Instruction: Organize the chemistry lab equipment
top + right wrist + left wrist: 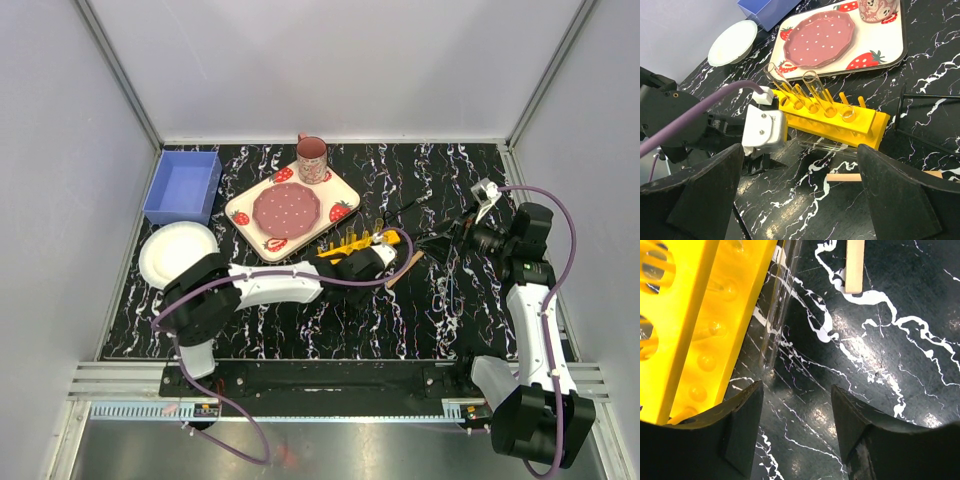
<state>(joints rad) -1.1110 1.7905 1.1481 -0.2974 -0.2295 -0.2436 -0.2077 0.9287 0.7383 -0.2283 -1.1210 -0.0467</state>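
The yellow test-tube rack [352,243] stands in front of the strawberry tray, with several clear tubes [812,90] upright in its holes. One clear tube [780,300] lies flat on the table along the rack's near side; it also shows in the right wrist view [840,145]. The wooden brush handle [845,177] lies just past it. My left gripper [797,400] is open and empty, low over the table beside the rack [690,315]. My right gripper [801,155] is open and empty, raised to the right of the rack. Slim dark metal tools [930,96] lie at the right.
A strawberry-patterned tray [340,190] with a pink dotted plate and a pink mug [311,158] sits behind the rack. A blue bin [183,186] and a white paper plate [176,252] are at the far left. White walls close in the table.
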